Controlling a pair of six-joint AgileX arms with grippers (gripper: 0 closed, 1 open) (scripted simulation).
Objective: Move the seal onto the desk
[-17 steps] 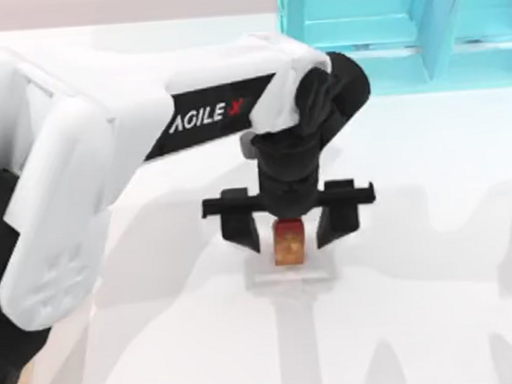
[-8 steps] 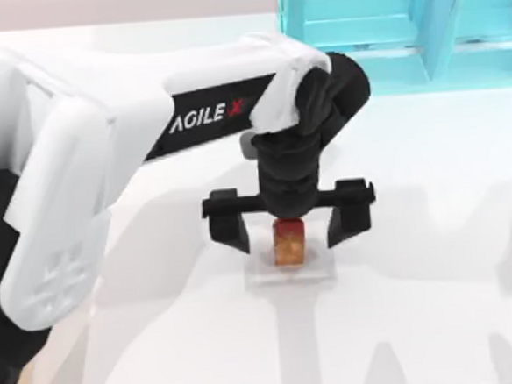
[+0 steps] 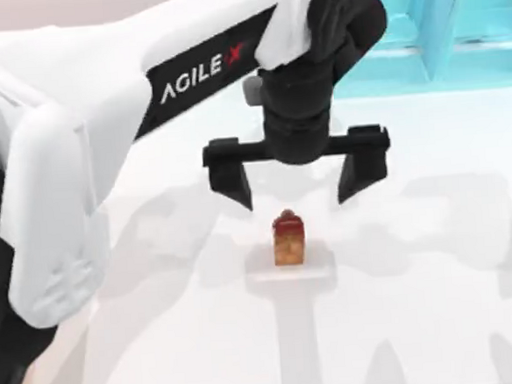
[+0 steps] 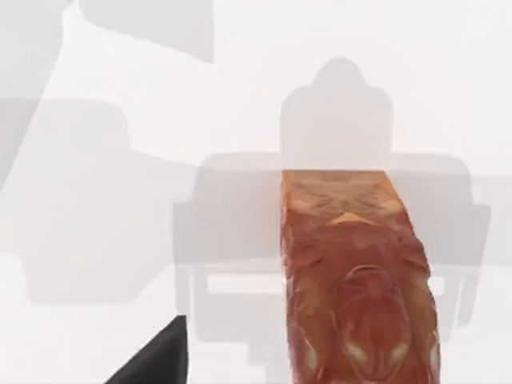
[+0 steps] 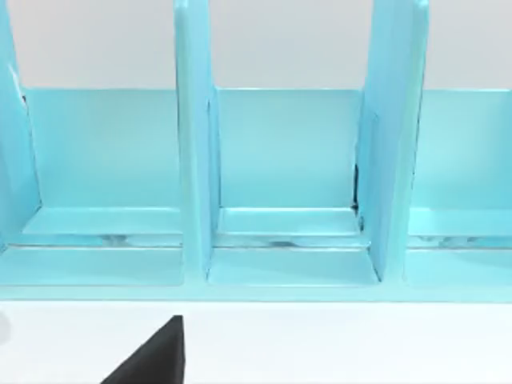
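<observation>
1. Hovering over the middle of the desk [image 3: 441, 320]: the left gripper [image 3: 295, 185], fingers spread wide, nothing between them.
2. Standing upright on the white surface just below that gripper: the seal [image 3: 288, 239], apart from both fingers, resting on a faint pale square patch.
3. Showing up close from the left wrist: the seal [image 4: 356, 288], tan-orange body with a dark red rounded top, with one dark fingertip [image 4: 156, 360] off to its side.
4. Facing the turquoise shelf [image 5: 280, 184] from the right wrist; right gripper's fingers impossible to judge.
5. Judging by looks: a small, rigid, light block, much narrower than the finger span, tall enough to be tipping over if nudged sideways.
6. Gripping, if needed again, best across the flat sides of the body, not the rounded top.
7. Appearing already placed, task likely near done.
</observation>
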